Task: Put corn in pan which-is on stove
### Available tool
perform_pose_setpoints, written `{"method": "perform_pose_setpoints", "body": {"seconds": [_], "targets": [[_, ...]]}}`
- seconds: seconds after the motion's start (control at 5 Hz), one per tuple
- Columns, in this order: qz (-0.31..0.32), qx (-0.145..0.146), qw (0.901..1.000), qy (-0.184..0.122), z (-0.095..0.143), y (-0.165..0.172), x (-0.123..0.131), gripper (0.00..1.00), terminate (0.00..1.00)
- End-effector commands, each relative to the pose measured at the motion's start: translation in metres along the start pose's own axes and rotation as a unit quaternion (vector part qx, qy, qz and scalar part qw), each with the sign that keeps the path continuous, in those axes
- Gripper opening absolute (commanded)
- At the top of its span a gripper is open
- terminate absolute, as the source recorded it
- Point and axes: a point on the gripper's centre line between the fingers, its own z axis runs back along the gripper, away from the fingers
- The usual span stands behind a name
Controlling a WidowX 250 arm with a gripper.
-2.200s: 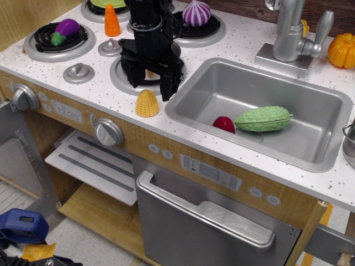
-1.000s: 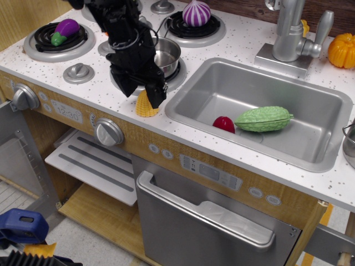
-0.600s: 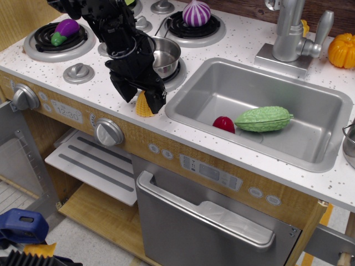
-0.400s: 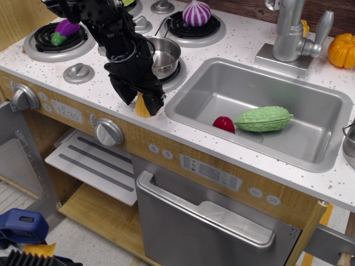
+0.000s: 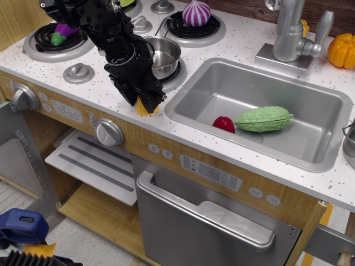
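Black gripper (image 5: 145, 101) sits low over the front edge of the stove (image 5: 83, 88), its fingers closed in around the corn (image 5: 147, 105) — only the yellow lower part of the corn shows beneath and between the finger tips, resting on the white speckled counter just left of the sink (image 5: 260, 160). Whether the pads actually press on the corn cannot be told from this single view. The arm (image 5: 105, 27) enters from the upper left, passes over the back-left burner area and slopes down and to the right, with the wrist pitched steeply so that the fingers point nearly straight down at the counter. The pan (image 5: 163, 55) stands on the front-right burner, just behind and slightly to the right of the gripper; its interior shows bare steel, and the gripper body overlaps its left rim in the picture. A purple eggplant (image 5: 64, 30) lies on the left burner, partly covered by the arm, and a purple-and-white onion (image 5: 197, 12) rests on the back-right burner. Inside the sink lie a green bumpy gourd (image 5: 263, 119) and a red item (image 5: 223, 123), touching or nearly so. An orange pumpkin (image 5: 341, 50) sits on the counter right of the faucet (image 5: 291, 33) — well apart from the gripper.
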Motion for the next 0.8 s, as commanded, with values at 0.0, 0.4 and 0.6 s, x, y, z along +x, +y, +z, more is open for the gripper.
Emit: {"method": "perform_pose_setpoints", "body": {"seconds": [0.0, 0.4, 0.6], "targets": [[-0.049, 0.044, 0.9978, 0.007, 0.033, 0.004, 0.02, 0.0, 0.0], [-0.093, 0.092, 0.9907, 0.035, 0.069, 0.006, 0.042, 0.0, 0.0], [-0.135, 0.105, 0.9849, 0.025, 0.075, 0.023, 0.054, 0.0, 0.0]]}}
